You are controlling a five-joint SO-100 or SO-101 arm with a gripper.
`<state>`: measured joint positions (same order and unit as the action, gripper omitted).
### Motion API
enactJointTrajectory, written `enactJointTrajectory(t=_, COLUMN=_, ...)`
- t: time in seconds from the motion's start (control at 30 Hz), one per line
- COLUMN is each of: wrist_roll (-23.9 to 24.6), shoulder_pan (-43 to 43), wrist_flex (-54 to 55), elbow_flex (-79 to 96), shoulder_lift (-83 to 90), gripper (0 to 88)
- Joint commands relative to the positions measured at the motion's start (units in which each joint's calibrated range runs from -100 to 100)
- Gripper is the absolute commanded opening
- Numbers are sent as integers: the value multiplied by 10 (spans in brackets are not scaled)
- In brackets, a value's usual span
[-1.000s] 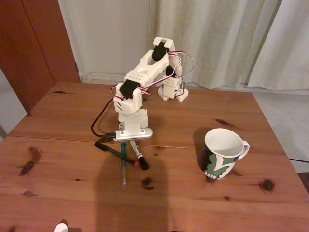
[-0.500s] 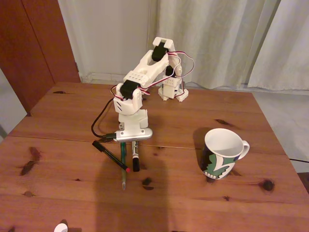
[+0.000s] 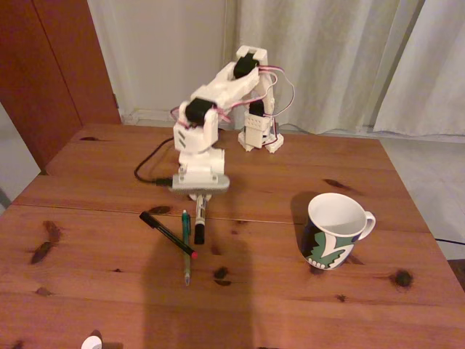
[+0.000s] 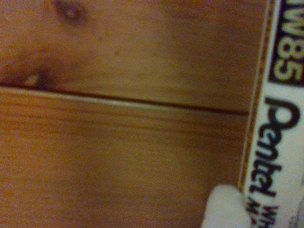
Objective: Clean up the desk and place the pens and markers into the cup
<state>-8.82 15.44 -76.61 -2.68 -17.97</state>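
Reddish knotty pine desk (image 3: 305, 305) is crossed by a seam, near which the white Pentel marker (image 3: 200, 222) is gripped by the gripper (image 3: 200, 198), tilted for carrying to the mug (image 3: 332, 231).

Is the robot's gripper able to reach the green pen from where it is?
Probably yes. The green pen lies right beside the white marker that the gripper seems to hold. The black pen crosses it, though, and the jaws look occupied.
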Motion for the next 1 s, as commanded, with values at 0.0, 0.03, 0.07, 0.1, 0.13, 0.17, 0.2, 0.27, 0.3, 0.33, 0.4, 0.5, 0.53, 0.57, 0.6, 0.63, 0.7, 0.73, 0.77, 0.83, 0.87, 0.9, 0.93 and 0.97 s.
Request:
enactJointTrajectory(t=0.0, wrist_roll=21, shoulder_pan=-8, wrist_flex=4, elbow_flex=39, shoulder_lift=141, gripper=8)
enactJointTrajectory(t=0.03, wrist_roll=27, shoulder_pan=-13, wrist_flex=4, elbow_flex=55, shoulder_lift=169, gripper=8)
enactJointTrajectory(t=0.07, wrist_roll=33, shoulder_pan=-24, wrist_flex=4, elbow_flex=70, shoulder_lift=197, gripper=8)
enactJointTrajectory(t=0.1, wrist_roll=43, shoulder_pan=-34, wrist_flex=5, elbow_flex=84, shoulder_lift=223, gripper=8)
enactJointTrajectory(t=0.13, wrist_roll=55, shoulder_pan=-44, wrist_flex=9, elbow_flex=98, shoulder_lift=247, gripper=8)
enactJointTrajectory(t=0.17, wrist_roll=68, shoulder_pan=-55, wrist_flex=20, elbow_flex=115, shoulder_lift=269, gripper=8)
enactJointTrajectory(t=0.2, wrist_roll=83, shoulder_pan=-70, wrist_flex=38, elbow_flex=134, shoulder_lift=290, gripper=8)
enactJointTrajectory(t=0.27, wrist_roll=121, shoulder_pan=-100, wrist_flex=92, elbow_flex=175, shoulder_lift=328, gripper=8)
enactJointTrajectory(t=0.3, wrist_roll=138, shoulder_pan=-115, wrist_flex=125, elbow_flex=196, shoulder_lift=345, gripper=8)
enactJointTrajectory(t=0.33, wrist_roll=153, shoulder_pan=-131, wrist_flex=157, elbow_flex=220, shoulder_lift=359, gripper=8)
enactJointTrajectory(t=0.4, wrist_roll=168, shoulder_pan=-159, wrist_flex=211, elbow_flex=262, shoulder_lift=381, gripper=8)
enactJointTrajectory(t=0.5, wrist_roll=173, shoulder_pan=-197, wrist_flex=254, elbow_flex=311, shoulder_lift=400, gripper=8)
enactJointTrajectory(t=0.53, wrist_roll=175, shoulder_pan=-209, wrist_flex=261, elbow_flex=322, shoulder_lift=405, gripper=8)
enactJointTrajectory(t=0.57, wrist_roll=175, shoulder_pan=-220, wrist_flex=265, elbow_flex=331, shoulder_lift=408, gripper=8)
enactJointTrajectory(t=0.6, wrist_roll=175, shoulder_pan=-230, wrist_flex=265, elbow_flex=333, shoulder_lift=409, gripper=8)
enactJointTrajectory(t=0.63, wrist_roll=176, shoulder_pan=-242, wrist_flex=265, elbow_flex=333, shoulder_lift=410, gripper=8)
enactJointTrajectory(t=0.7, wrist_roll=182, shoulder_pan=-265, wrist_flex=265, elbow_flex=320, shoulder_lift=411, gripper=8)
enactJointTrajectory(t=0.73, wrist_roll=186, shoulder_pan=-277, wrist_flex=265, elbow_flex=305, shoulder_lift=411, gripper=8)
enactJointTrajectory(t=0.77, wrist_roll=190, shoulder_pan=-287, wrist_flex=265, elbow_flex=291, shoulder_lift=411, gripper=8)
enactJointTrajectory(t=0.83, wrist_roll=198, shoulder_pan=-305, wrist_flex=265, elbow_flex=268, shoulder_lift=416, gripper=8)
enactJointTrajectory(t=0.87, wrist_roll=200, shoulder_pan=-312, wrist_flex=265, elbow_flex=258, shoulder_lift=420, gripper=8)
enactJointTrajectory(t=0.9, wrist_roll=202, shoulder_pan=-320, wrist_flex=265, elbow_flex=250, shoulder_lift=424, gripper=8)
enactJointTrajectory(t=0.93, wrist_roll=202, shoulder_pan=-325, wrist_flex=265, elbow_flex=244, shoulder_lift=427, gripper=8)
enactJointTrajectory(t=0.97, wrist_roll=204, shoulder_pan=-329, wrist_flex=265, elbow_flex=239, shoulder_lift=430, gripper=8)
